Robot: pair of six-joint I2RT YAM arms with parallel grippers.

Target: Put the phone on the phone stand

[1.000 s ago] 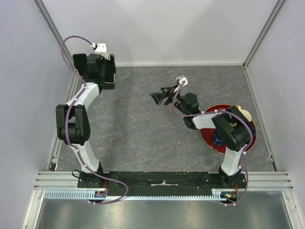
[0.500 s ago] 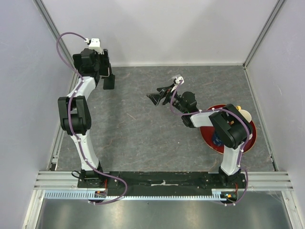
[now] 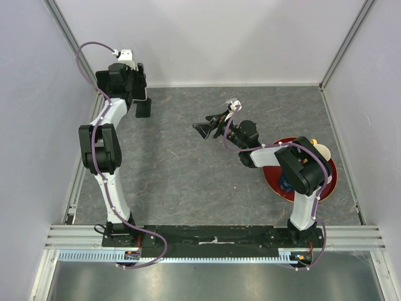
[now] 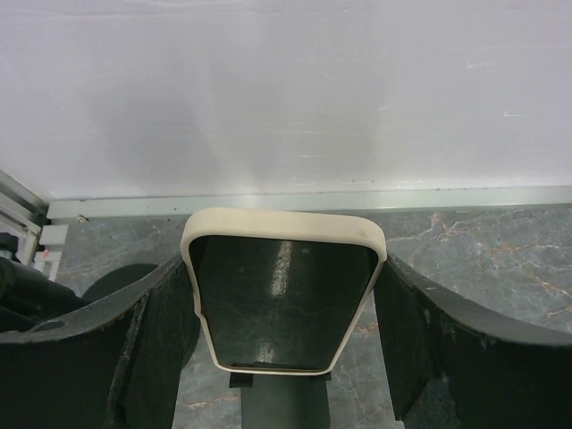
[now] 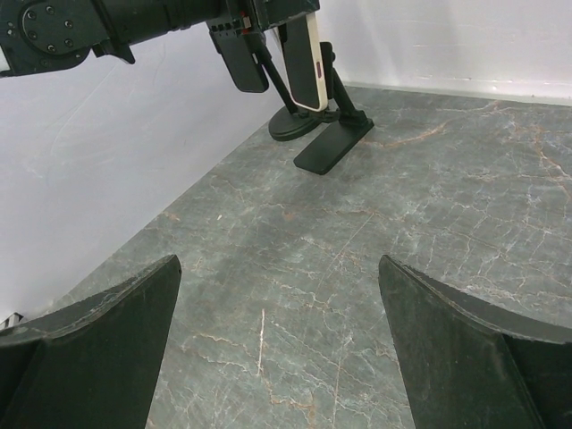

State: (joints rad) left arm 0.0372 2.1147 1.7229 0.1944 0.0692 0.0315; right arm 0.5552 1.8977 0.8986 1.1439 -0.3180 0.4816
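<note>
Top external view: grey marbled table (image 3: 182, 182) boxed in by white walls (image 3: 219, 37). A red plate (image 3: 331, 180) sits at the right side and the right arm's elbow hangs over it. On the plate are a blue item (image 3: 285, 183) and a pale cream object (image 3: 322, 150); neither can be identified. All of this is well apart from the far-left corner where the work is.

The right gripper (image 3: 210, 123) is mid-table with its jaws spread wide and nothing between them. The right wrist view shows bare tabletop from there to the corner. A metal rail (image 4: 20, 207) runs along the table's left edge, close beside the left arm.

The phone (image 4: 284, 299), in a cream case, is in the far-left corner near the back wall. The left gripper (image 4: 284, 268) pinches it across its width, one finger (image 4: 165, 335) on each long side.

The phone stand (image 5: 315, 134), black with a flat foot, is directly below and just behind the phone. The phone's lower end is down at the stand's ledge. Whether it rests there cannot be told.

Orientation: the phone's long axis is close to upright, leaning slightly. The dark glossy face points back toward the left wrist camera. The right wrist view shows the phone edge-on.
</note>
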